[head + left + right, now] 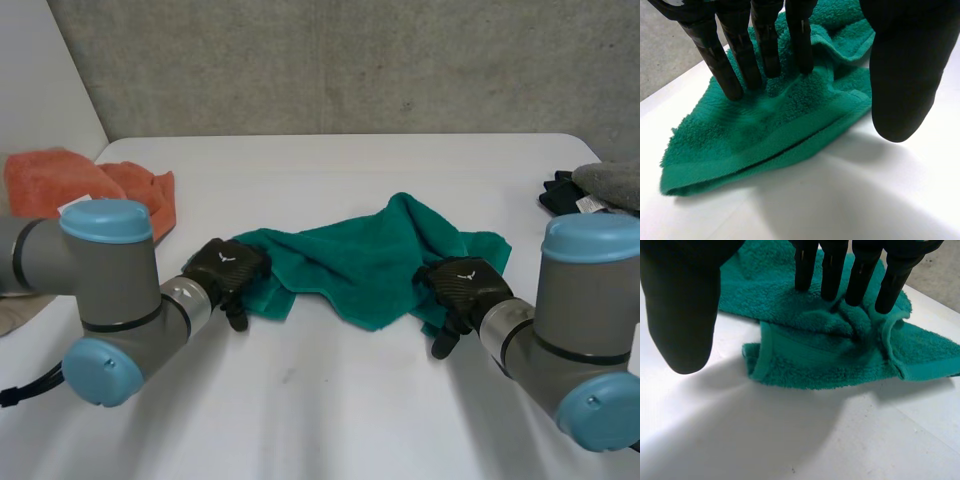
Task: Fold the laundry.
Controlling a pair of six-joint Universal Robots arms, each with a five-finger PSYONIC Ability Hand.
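Head view: the green towel (370, 262) lies bunched on the table (330, 400), long axis running from the left hand (225, 268) to the right hand (462, 288), and it's hard to read either grip from there. Left wrist view: straight fingers (767, 45) press its folded corner, thumb (905, 75) held clear of the cloth. Right wrist view, same deal: straight fingers on the rumpled end, thumb apart.

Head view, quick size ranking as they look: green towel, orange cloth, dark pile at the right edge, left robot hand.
1. green towel
2. orange cloth, partly behind the left arm
3. left robot hand and dark pile: look alike; the pile is cut by the edge and farther away, so unranked.
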